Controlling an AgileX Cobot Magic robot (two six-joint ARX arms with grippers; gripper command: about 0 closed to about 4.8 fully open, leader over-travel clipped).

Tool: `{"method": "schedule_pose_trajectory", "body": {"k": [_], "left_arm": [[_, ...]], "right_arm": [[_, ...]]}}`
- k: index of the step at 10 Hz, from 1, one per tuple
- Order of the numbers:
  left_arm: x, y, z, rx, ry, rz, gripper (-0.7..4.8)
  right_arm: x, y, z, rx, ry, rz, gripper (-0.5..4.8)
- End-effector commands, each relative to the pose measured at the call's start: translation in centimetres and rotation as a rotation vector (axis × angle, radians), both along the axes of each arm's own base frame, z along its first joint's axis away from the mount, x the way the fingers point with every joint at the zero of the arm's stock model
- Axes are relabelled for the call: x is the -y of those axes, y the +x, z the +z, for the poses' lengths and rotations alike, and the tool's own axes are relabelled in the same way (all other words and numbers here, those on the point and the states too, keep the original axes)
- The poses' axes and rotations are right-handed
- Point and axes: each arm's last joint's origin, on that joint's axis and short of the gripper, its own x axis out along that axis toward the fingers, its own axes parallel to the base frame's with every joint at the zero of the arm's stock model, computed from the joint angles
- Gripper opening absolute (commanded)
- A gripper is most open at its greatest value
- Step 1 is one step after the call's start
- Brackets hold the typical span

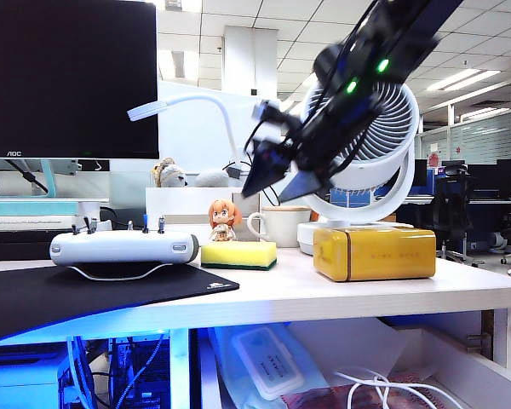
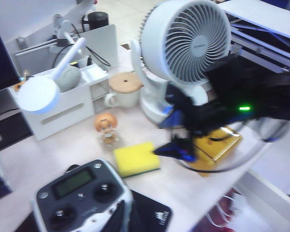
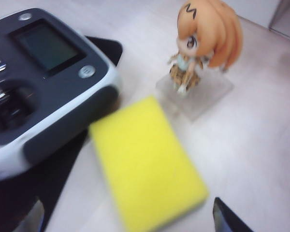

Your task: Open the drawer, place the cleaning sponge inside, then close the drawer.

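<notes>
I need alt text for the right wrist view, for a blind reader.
A bright yellow rectangular foam sponge lies on the pale desk, the open right end effector above it. A grey handheld controller sits beside it, with an orange-haired figurine behind.

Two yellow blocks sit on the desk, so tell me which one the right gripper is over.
The cleaning sponge, the flat bright yellow one beside the figurine. The right gripper hangs open above it; the amber box is glossy and taller.

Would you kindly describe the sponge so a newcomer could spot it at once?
On the desk, before the white fan, a remote controller lies on a black mat. Beside it, below the figurine, lies the sponge: flat, bright yellow, green underneath, unlike the bigger amber box.
</notes>
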Motion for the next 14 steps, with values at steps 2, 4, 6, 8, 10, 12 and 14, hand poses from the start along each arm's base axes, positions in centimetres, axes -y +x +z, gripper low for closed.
{"method": "schedule_pose_trajectory", "body": {"k": [2, 4, 6, 8, 10, 12, 14], "left_arm": [[0.3, -0.9, -1.1, -0.162, -0.028, -0.223, -0.06], [0.4, -1.2, -1.2, -0.191, -0.044, -0.278, -0.06], [0.4, -1.2, -1.3, -0.201, -0.043, -0.281, -0.06], [0.4, -1.2, -1.3, -0.199, -0.04, -0.271, -0.06], [0.4, -1.2, -1.3, -0.198, -0.04, -0.271, -0.06], [0.4, -1.2, -1.3, -0.198, -0.04, -0.271, -0.06], [0.4, -1.2, -1.3, -0.201, -0.039, -0.272, -0.06]], "right_arm": [[-1.1, 2.3, -1.9, 0.009, 0.029, 0.035, 4.79], [-1.4, 2.8, -2.6, 0.024, 0.052, 0.047, 4.79], [-1.6, 3.2, -3.5, 0.014, 0.062, 0.052, 4.79], [-1.9, 3.4, -5.2, -0.008, 0.038, 0.038, 4.79], [-2.8, 3.3, -7.5, -0.049, 0.003, 0.033, 4.79], [-3.8, 2.7, -7.8, -0.062, -0.054, 0.014, 4.79], [-4.2, 2.5, -6.9, -0.066, -0.057, 0.022, 2.53]]}}
